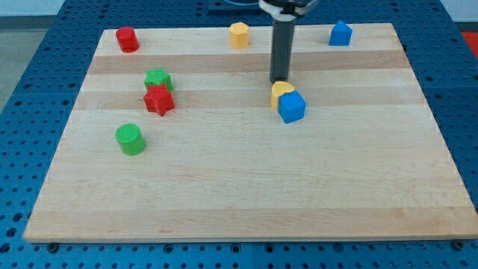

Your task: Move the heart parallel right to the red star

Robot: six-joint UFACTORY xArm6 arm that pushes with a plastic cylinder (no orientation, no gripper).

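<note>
My rod comes down from the view's top, and my tip (281,81) sits at the upper edge of the yellow heart (281,91) — touching it or just short of it, I cannot tell which. No jaws on this rig, only the straight dark rod, so there is nothing that opens or shuts. The yellow heart lies a little right of the middle of the wooden table (246,187), and the blue cube (292,106) presses against its lower right side, the two in contact. The red star (158,99) is well apart to the view's left, at roughly the same height in the view as the heart, perhaps slightly lower. The green star (157,78) sits just above the red star, touching or nearly so. Below and left of that pair stands the green cylinder (130,139), on its own. Along the table's top edge — red cylinder (127,39) at the left corner, yellow block (239,34), hexagonal by the look of it, just left of my rod, and a blue block (340,33) with a peaked top at the right.
</note>
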